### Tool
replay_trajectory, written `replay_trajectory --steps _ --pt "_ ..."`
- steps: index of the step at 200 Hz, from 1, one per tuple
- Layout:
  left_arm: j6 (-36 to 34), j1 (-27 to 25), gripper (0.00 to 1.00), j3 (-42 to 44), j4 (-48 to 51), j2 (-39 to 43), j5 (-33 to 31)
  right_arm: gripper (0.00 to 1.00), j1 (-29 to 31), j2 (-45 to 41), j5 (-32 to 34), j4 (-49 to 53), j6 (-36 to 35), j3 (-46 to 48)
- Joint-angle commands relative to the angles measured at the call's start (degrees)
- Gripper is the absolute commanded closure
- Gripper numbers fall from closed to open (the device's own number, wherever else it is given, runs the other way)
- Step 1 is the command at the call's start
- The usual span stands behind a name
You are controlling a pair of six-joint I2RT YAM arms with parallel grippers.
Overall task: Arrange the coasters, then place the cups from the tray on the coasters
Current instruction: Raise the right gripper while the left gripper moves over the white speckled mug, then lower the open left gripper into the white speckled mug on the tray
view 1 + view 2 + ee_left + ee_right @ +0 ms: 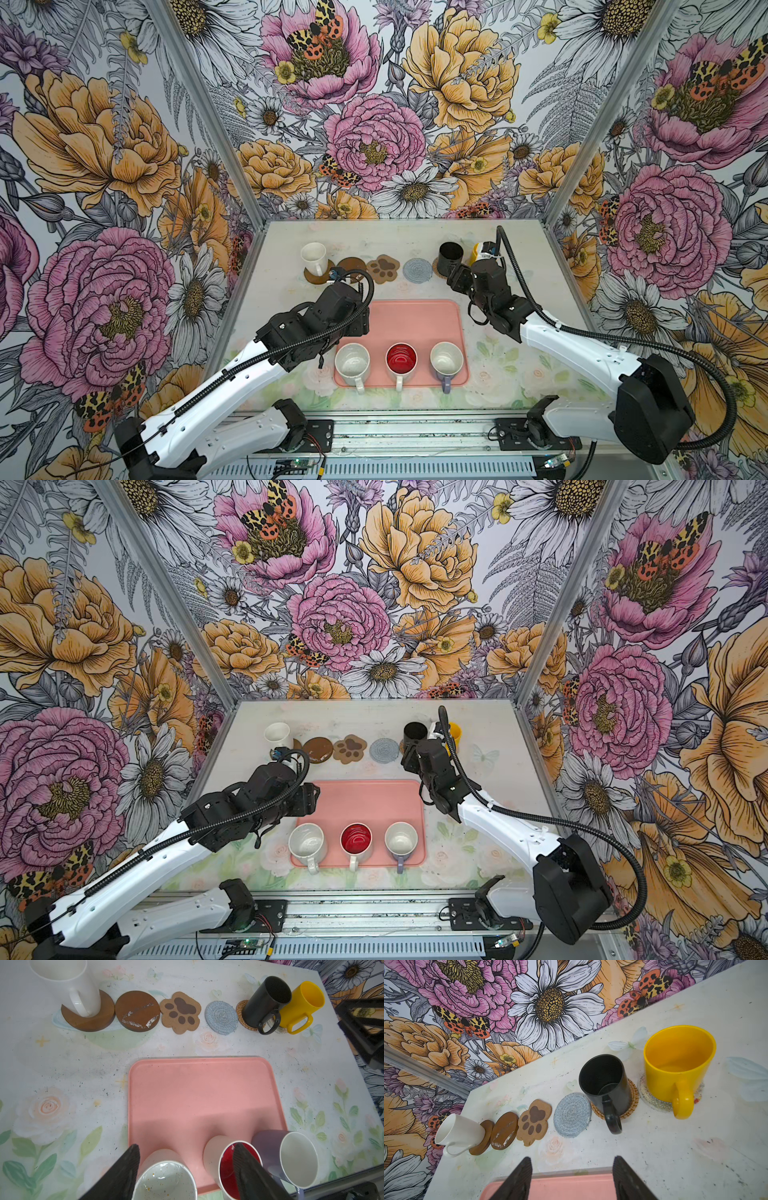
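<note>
I have the left gripper (187, 1147) over the near-left corner of the tray (197, 1095), jaws spread wide and holding nothing. The speckled white cup (164, 1182) stands upright just below them, hard against one finger and well short of the other. That far finger (245, 1167) overhangs the mouth of the red-lined cup (227, 1164) next door. This is the relation I care about: the cup sits off-centre in the pincer, so I would shift toward it before dropping, or that finger catches its neighbour's rim.

In a top view all three tray cups, the lavender cup (446, 358) included, point their handles at the near edge (clear of a side-to-side pinch). The right gripper (572, 1158) hangs over the tray's far edge, also spread and empty, much farther from this cup, so the left arm takes it.

The white cup (68, 985), black cup (266, 999) and yellow cup (301, 1003) already stand on coasters. The free brown disc (137, 1011), paw coaster (180, 1012) and grey-blue coaster (222, 1017) wait; the disc looks nearest
</note>
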State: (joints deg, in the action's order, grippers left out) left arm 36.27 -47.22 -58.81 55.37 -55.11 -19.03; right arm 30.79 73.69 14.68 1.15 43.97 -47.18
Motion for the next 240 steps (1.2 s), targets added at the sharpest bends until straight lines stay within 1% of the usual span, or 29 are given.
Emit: replay_trajectory --steps 1,51,87,113,213,240 --pt "5.7 -1.7 0.29 0.9 6.4 0.3 -1.4 0.36 -0.6 0.1 -3.1 -5.5 1.3 0.8" --pt "12.8 -6.4 0.32 3.4 15.7 1.7 -0.4 0.36 -1.0 1.5 -3.8 -6.4 1.7 0.9" --pt "17.1 -9.0 0.36 6.8 16.0 5.1 2.4 0.36 -1.1 2.9 -5.2 -6.9 2.1 0.3" --pt "19.7 -11.2 0.38 8.1 15.9 6.0 3.4 0.36 -1.1 3.3 -5.6 -7.2 2.3 0.2" --pt "28.8 -21.8 0.39 8.4 18.5 3.2 4.9 0.36 -1.1 4.6 -6.1 -7.5 2.4 -0.1" --pt "31.1 -23.9 0.39 8.5 18.5 1.1 4.6 0.36 -1.1 5.1 -6.6 -7.7 2.4 -0.3"
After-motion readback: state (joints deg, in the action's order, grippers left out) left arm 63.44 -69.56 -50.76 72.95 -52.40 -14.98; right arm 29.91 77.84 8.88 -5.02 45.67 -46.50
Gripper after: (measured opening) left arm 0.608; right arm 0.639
